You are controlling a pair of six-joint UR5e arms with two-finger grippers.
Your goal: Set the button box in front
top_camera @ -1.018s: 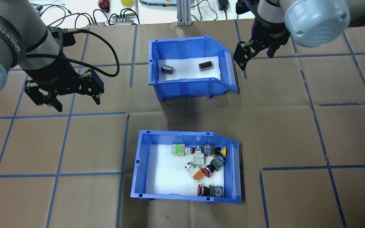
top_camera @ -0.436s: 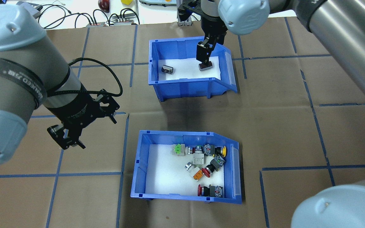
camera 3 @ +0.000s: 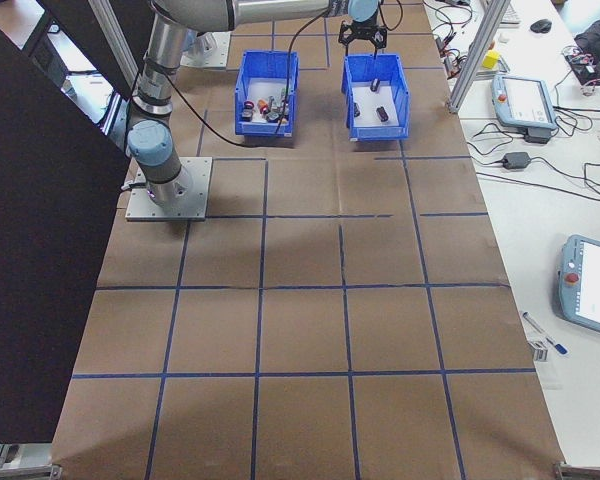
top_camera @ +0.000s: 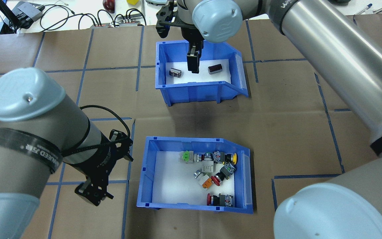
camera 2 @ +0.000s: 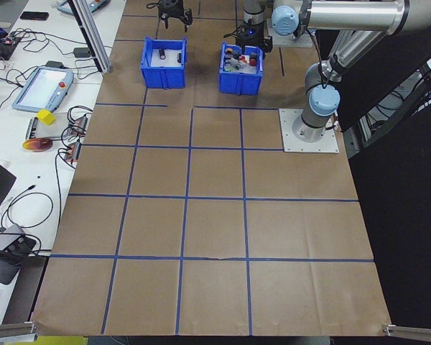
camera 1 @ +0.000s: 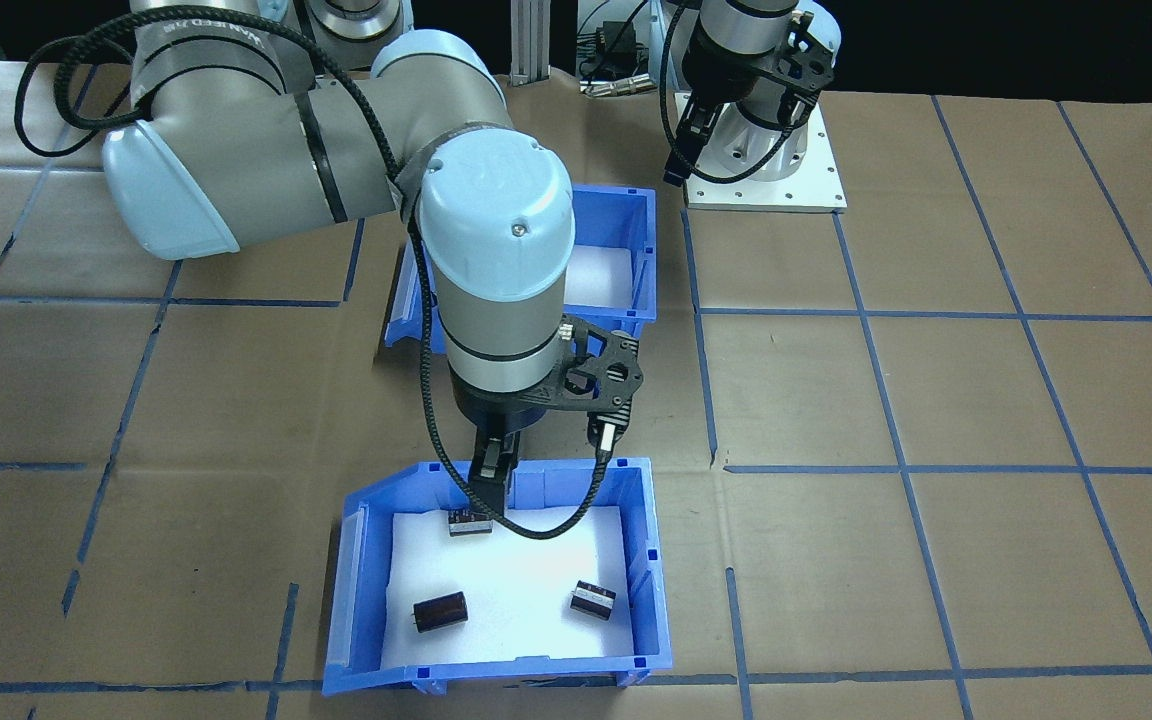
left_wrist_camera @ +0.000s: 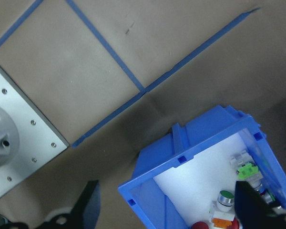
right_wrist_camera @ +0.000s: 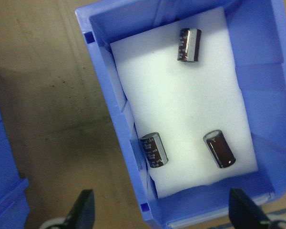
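Note:
The button box (top_camera: pixel 191 142) is a blue white-lined bin at the near middle of the table, holding red (top_camera: pixel 211 199), yellow (top_camera: pixel 234 158) and green (top_camera: pixel 186 156) push-buttons. My left gripper (top_camera: pixel 118 177) hovers open just off its left wall. In the left wrist view the box's corner (left_wrist_camera: pixel 181 157) lies between the spread left gripper (left_wrist_camera: pixel 171 210) fingers. My right gripper (top_camera: pixel 193 64) is open over the far bin, nothing between its fingers. In the front-facing view the right arm hides most of the button box (camera 1: pixel 636 250).
The far blue bin (top_camera: pixel 194 88) holds three dark cylinders (right_wrist_camera: pixel 219 148) on a white liner. A white base plate (camera 1: pixel 766 190) sits at the robot's side. Cables and devices (top_camera: pixel 124 20) lie beyond the far edge. Teach pendants (camera 2: pixel 42 86) rest on side tables.
My right arm swung left from beside the far bin to over its liner. My left arm came nearer, toward the button box's left side. Both grippers stayed open.

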